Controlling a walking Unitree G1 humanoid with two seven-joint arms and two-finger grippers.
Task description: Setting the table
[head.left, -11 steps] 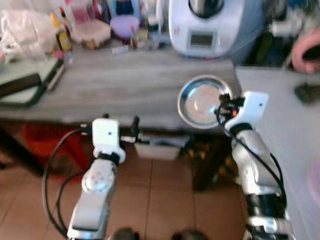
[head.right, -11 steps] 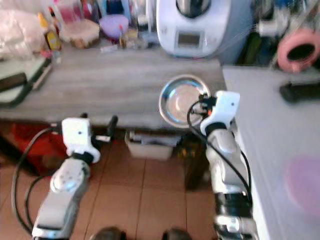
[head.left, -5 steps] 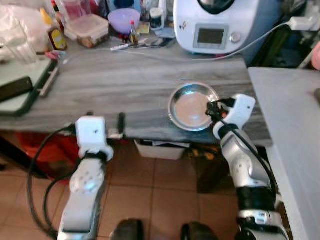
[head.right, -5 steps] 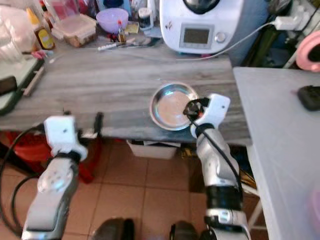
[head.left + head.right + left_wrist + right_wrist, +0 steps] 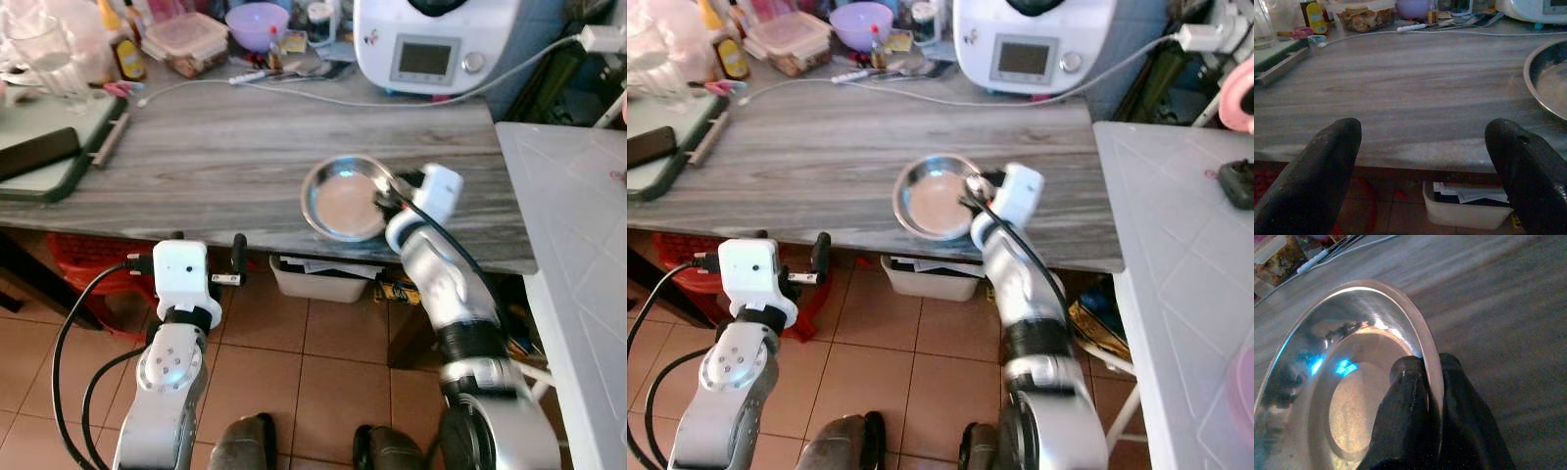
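- Eye views: right gripper (image 5: 382,197) pinching the near right rim of the steel bowl (image 5: 340,199), the bowl sitting on the grey counter (image 5: 225,166) close to its front edge, well apart from the white appliance (image 5: 431,44) at the back and the clutter of jars (image 5: 186,37) far left.
- Eye views: left gripper (image 5: 238,257) hanging in front of the counter edge, about level with the top, fingers spread and holding nothing; best kept there, out of the bowl's path.
- Eye views: white table (image 5: 578,245) lying just to the right, the grey counter probably the place to be set; the bowl being set down there, with care not to drag it off the counter's front edge.
- Left wrist view: two black fingers (image 5: 1317,166) wide apart with only counter between them, bowl rim (image 5: 1542,81) off to one side, untouched.
- Right wrist view: fingers (image 5: 1410,396) closed on the bowl's thin rim (image 5: 1418,328), one inside and one outside the wall; the grip looking narrow and off-centre, so tilting seeming likely on setting down.
- Right wrist view: keeping the pinch firm, setting the bowl down slowly, holding the wrist level, and watching for the rim slipping between the pads.
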